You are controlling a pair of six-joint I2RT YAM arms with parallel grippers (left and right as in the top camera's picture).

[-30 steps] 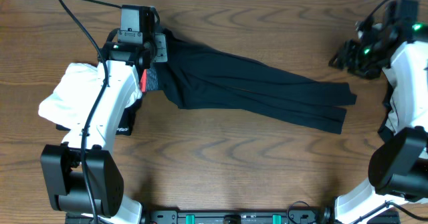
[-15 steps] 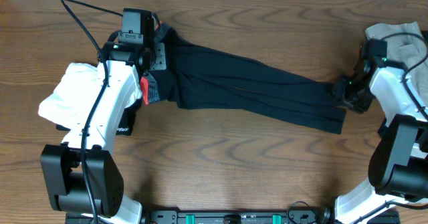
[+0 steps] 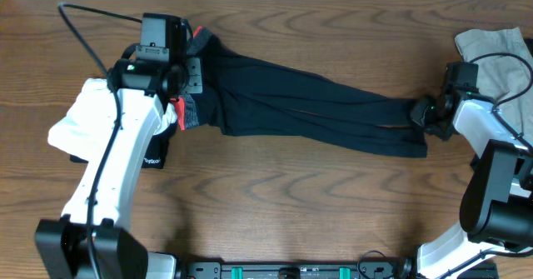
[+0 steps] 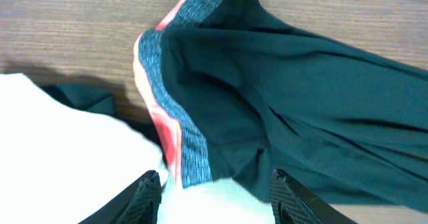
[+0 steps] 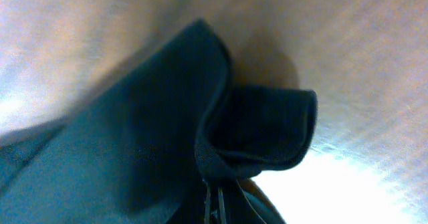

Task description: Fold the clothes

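The black leggings (image 3: pixel 308 112) lie stretched across the far half of the table (image 3: pixel 275 204), the coral-red and grey waistband (image 3: pixel 185 108) at the left, the ankle cuffs (image 3: pixel 416 129) at the right. In the right wrist view a curled lip of cuff fabric sits bunched at the right gripper (image 5: pixel 217 200), whose fingers look pressed together on that fold. The hold seems thin, so a quick pull to the left could let the cuff slide out, or lift one leg and leave the other behind, skewing the fold. The left gripper (image 4: pixel 214 190) hangs spread high over the waistband, pinching nothing; if it stays off the cloth, the whole garment may drag along the wood instead of doubling over. A white garment (image 3: pixel 79 121) lies touching the waistband and could get swept along. A beige garment (image 3: pixel 491 50) sits far right.
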